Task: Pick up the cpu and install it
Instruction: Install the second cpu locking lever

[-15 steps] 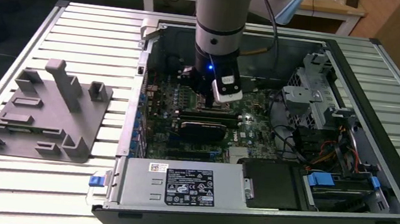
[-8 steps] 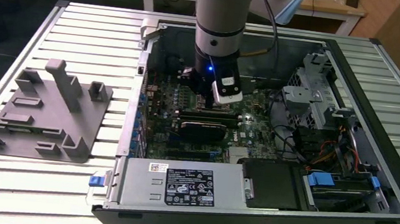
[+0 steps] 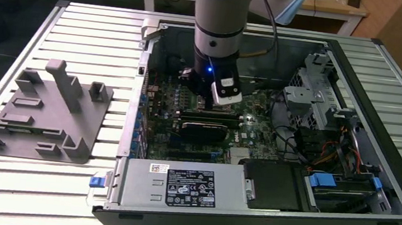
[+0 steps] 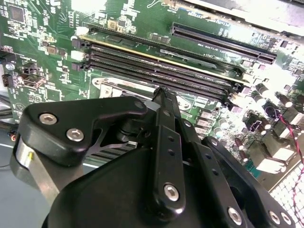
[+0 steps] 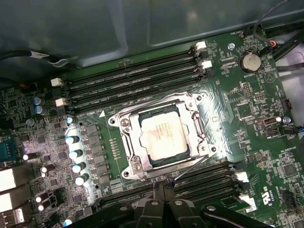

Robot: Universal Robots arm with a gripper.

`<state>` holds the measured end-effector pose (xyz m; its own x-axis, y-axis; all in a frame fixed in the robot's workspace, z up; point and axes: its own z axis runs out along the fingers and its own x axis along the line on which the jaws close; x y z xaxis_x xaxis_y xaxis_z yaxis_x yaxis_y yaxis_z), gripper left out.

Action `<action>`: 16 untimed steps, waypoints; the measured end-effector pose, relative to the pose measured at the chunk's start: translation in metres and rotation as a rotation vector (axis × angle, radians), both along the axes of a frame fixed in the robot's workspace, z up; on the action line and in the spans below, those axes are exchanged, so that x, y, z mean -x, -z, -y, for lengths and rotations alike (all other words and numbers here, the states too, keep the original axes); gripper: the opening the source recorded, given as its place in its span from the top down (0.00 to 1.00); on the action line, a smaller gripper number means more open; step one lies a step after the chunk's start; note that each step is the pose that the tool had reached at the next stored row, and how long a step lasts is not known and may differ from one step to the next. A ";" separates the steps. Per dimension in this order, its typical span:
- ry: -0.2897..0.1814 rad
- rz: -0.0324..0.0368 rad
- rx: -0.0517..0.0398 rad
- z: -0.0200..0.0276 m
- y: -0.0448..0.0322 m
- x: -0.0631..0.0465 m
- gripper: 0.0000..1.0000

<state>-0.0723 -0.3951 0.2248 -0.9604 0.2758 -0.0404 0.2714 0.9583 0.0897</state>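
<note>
Overhead exterior; wrist views near motherboard

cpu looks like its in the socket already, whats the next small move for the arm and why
Probably a short move down toward the board, to press the socket's lever. In the first wrist view the cpu lies flat and square inside the socket frame, apart from the gripper at the frame's edge. The exterior view shows the arm low inside the computer case, so the lever should be only a short way down.
</note>
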 end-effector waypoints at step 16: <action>0.000 -0.0001 -0.0251 0.0039 0.0059 0.006 0.89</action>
